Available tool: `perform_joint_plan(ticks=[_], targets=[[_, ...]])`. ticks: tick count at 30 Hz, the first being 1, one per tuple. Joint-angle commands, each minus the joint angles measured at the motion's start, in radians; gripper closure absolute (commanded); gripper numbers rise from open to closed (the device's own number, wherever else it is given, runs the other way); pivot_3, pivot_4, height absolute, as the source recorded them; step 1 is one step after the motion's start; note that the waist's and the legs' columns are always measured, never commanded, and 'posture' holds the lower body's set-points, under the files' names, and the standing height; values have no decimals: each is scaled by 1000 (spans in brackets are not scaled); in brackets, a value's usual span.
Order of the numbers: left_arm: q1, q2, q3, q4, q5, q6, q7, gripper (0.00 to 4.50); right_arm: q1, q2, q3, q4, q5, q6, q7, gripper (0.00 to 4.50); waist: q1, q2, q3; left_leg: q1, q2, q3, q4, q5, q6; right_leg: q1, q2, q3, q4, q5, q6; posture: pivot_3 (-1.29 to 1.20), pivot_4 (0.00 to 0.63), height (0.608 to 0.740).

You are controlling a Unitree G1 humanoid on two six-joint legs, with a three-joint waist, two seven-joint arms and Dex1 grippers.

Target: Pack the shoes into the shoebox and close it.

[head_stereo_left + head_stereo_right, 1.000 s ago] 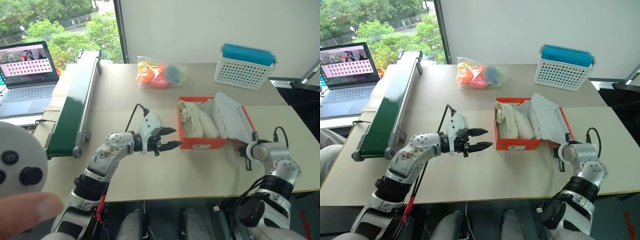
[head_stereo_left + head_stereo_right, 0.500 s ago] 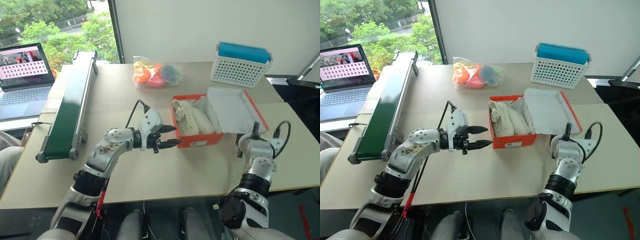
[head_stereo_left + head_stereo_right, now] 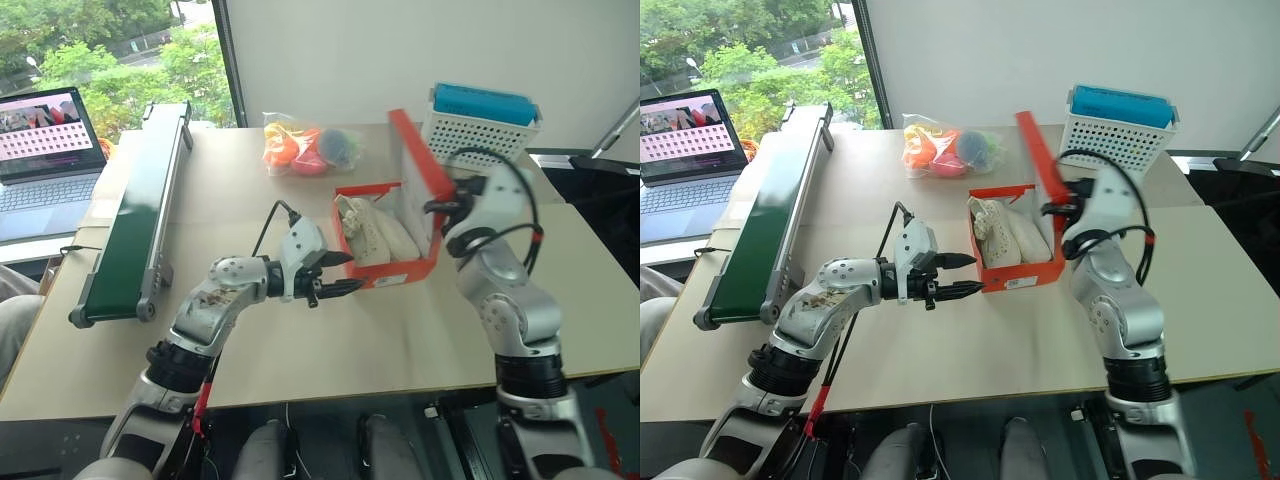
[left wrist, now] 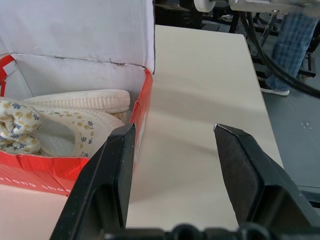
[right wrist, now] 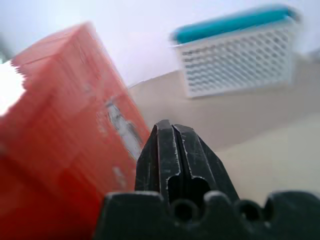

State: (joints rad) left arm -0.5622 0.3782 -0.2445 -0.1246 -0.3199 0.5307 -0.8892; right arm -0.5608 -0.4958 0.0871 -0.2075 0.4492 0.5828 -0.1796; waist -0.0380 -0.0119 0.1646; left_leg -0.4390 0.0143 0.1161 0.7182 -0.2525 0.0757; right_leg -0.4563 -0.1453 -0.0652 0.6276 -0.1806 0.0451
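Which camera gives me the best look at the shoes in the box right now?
The left wrist view: it looks straight into the shoebox over its near wall, showing the shoes lying side by side, soles and flowered uppers clear. The left eye and right eye views show them from above, smaller. The right wrist view shows the box's orange lid instead.

Left gripper point(image 4: 172, 155): fingers apart, nothing between them, over bare tabletop point(image 4: 200, 100). One finger point(image 4: 112, 175) just beside the shoebox point(image 4: 142, 107) corner; contact cannot be judged. Shoes point(image 4: 75, 117) lie inside, soles toward the white inner wall. Lid stands raised. Checked trouser leg point(image 4: 287, 50), probably a person's, beyond the table edge.
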Motion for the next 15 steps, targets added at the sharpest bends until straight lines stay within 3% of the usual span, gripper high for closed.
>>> perform_joint_plan(ticks=[1,3,7,10,15], targets=[[-8,-7,10,-46,-15,4,7,1856,-81,-87,186,-92,-109,85,209,4485,0,0,0,0,0,0,0,0,0,0,0,-1,0,0,0,0,150,705],[-6,-10,13,-56,-17,11,15,1856,-137,-132,325,-139,-145,119,376,4485,0,0,0,0,0,-1,-1,0,1,0,0,0,0,0,0,0,150,705],[-2,-13,19,-64,-14,18,28,1856,-193,-171,425,-129,-222,140,539,4485,13,0,0,0,0,-1,1,-2,3,0,0,-1,0,0,0,0,150,705],[-1,-13,23,-68,-15,22,37,1856,-213,-148,403,-98,-235,138,602,4485,28,-2,1,-1,0,-1,4,-2,3,1,-1,-3,0,0,0,0,150,705],[14,-13,29,-81,-15,24,57,1856,-345,-65,262,166,-244,122,617,4485,27,-3,1,-2,0,0,8,-3,5,2,-1,-3,0,0,0,0,150,705]])
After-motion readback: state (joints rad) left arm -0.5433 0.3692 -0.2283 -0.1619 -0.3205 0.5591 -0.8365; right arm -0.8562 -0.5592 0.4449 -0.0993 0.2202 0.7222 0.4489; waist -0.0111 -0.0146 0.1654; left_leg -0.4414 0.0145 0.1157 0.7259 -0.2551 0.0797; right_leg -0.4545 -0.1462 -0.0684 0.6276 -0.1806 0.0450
